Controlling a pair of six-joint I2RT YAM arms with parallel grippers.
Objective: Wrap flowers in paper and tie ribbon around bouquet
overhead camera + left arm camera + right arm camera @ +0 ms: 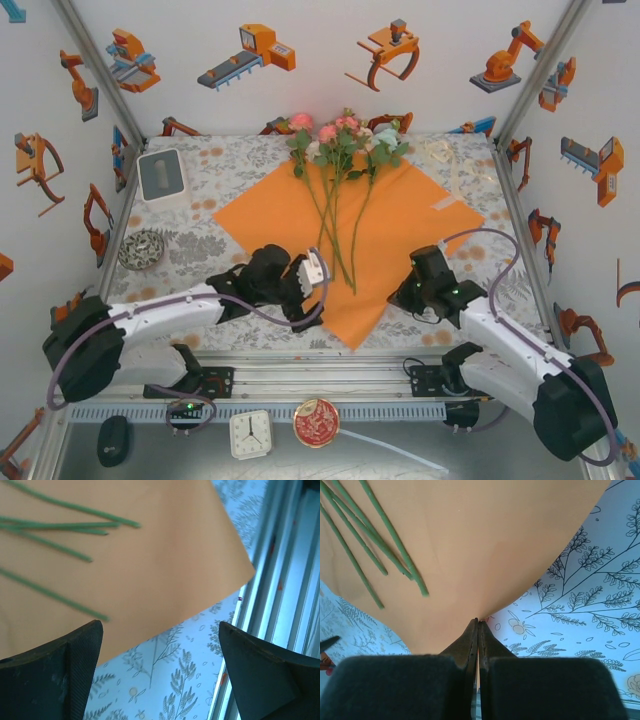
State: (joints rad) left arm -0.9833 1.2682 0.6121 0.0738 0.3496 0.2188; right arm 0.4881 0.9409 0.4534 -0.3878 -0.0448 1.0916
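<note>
The orange paper (385, 225) lies as a diamond on the tablecloth. The flowers (345, 140) rest on it, blooms at the far corner and green stems (340, 250) running toward me. A cream ribbon (440, 155) lies loose at the back right. My left gripper (318, 272) hangs open beside the stem ends; in the left wrist view its gripper (160, 645) spans bare tablecloth just off the paper (150, 570) edge. My right gripper (405, 292) is at the paper's near right edge. In the right wrist view the gripper (479, 624) is shut on the paper (470, 555), pinching its rim.
A white box marked 1 (160, 175) and a small patterned bowl (142, 250) stand at the left. An aluminium rail (320, 370) runs along the near edge, with a clock (250, 433), a red round tin (316, 422) and a black mouse (113, 440) beyond it.
</note>
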